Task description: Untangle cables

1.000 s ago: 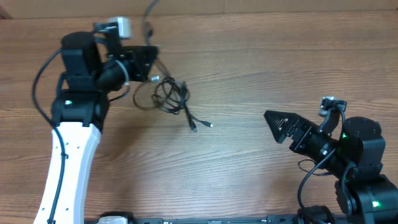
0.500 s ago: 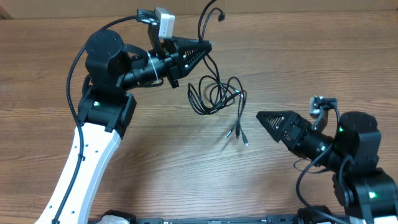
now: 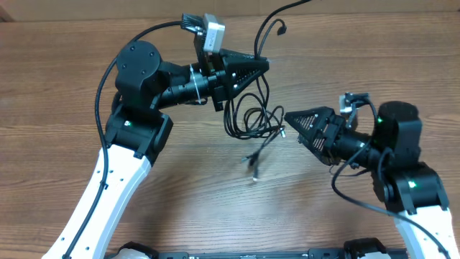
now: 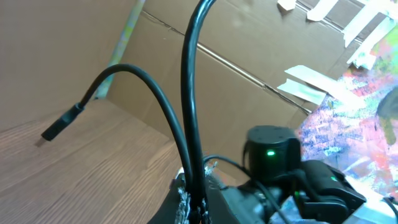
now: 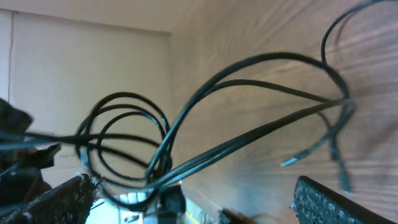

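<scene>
The cables (image 3: 248,115) are a tangle of thin black cords, lifted off the table and hanging from my left gripper (image 3: 262,66), which is shut on them. Two strands rise above its fingers (image 4: 189,112), one ending in a dark plug (image 4: 59,127). Loose plug ends (image 3: 253,160) dangle low over the wood. My right gripper (image 3: 293,119) is open, its fingers (image 5: 193,202) just short of the hanging loops (image 5: 205,118) without closing on them.
The brown wooden tabletop (image 3: 215,208) spans the overhead view. A cardboard wall (image 4: 249,74) with tape strips stands behind the table. The white left arm (image 3: 93,208) and white right arm (image 3: 402,173) occupy the lower corners.
My left gripper has lifted the cable bundle and carried it right. My right gripper has moved up and left until its fingers nearly reach the hanging loops.
</scene>
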Controlling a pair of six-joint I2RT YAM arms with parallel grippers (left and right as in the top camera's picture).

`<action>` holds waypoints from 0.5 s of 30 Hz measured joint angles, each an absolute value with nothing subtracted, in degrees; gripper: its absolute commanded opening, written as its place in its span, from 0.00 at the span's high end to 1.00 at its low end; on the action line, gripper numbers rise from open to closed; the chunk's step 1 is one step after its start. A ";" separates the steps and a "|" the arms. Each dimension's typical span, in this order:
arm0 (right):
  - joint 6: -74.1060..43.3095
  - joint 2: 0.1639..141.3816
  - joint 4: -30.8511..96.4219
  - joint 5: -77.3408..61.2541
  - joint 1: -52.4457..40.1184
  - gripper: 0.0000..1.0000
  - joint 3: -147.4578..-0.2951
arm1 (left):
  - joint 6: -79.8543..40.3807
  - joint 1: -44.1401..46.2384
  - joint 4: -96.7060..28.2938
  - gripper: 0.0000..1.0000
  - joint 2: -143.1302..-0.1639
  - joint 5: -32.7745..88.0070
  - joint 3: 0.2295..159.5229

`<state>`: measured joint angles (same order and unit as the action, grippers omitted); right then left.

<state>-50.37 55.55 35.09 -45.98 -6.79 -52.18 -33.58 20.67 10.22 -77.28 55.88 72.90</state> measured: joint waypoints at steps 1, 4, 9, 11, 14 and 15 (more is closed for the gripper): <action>-50.54 56.66 35.16 -46.83 -6.79 0.00 -52.18 | -33.61 20.93 10.41 0.96 -77.28 55.61 72.90; -50.78 58.46 35.14 -48.47 -6.79 0.00 -52.18 | -34.00 21.69 10.57 0.96 -77.28 54.92 72.90; -50.98 59.79 35.16 -49.71 -6.79 0.00 -52.18 | -34.17 23.40 10.70 0.96 -77.28 53.89 72.90; -50.98 59.81 35.11 -50.00 -6.79 0.00 -52.18 | -34.17 24.64 10.74 0.96 -77.28 52.88 72.90; -50.98 59.79 35.11 -50.17 -6.79 0.04 -52.18 | -34.17 26.20 10.74 0.96 -77.28 51.72 72.90; -50.98 59.79 35.11 -50.13 -6.76 0.09 -52.18 | -34.17 27.05 10.74 0.96 -77.28 51.16 72.90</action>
